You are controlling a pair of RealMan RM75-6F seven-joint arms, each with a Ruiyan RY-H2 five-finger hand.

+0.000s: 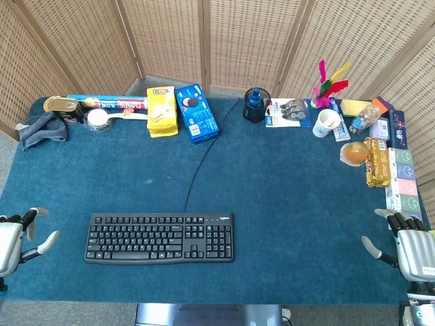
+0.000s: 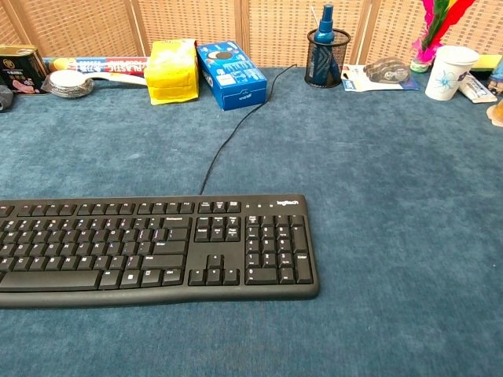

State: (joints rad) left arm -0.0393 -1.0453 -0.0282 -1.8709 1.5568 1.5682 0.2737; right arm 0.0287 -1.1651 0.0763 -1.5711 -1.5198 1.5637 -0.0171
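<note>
Here the left hand (image 1: 13,238) hovers at the bench's (image 1: 285,197) left edge, fingers spread, holding nothing, just beside the black keyboard (image 1: 160,238). The right hand (image 1: 406,242) sits at the right edge, well apart from the keyboard, likewise spread and empty. The keyboard lies flat near the front edge, its cable (image 1: 198,159) running back past a blue box (image 1: 196,113).

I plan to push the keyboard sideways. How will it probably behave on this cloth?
The keyboard looks stiff and flat, so it should slide whole, not tip. The blue tablecloth seems fuzzy, likely adding drag. Its cable runs toward the back and may tug or pivot it.
</note>
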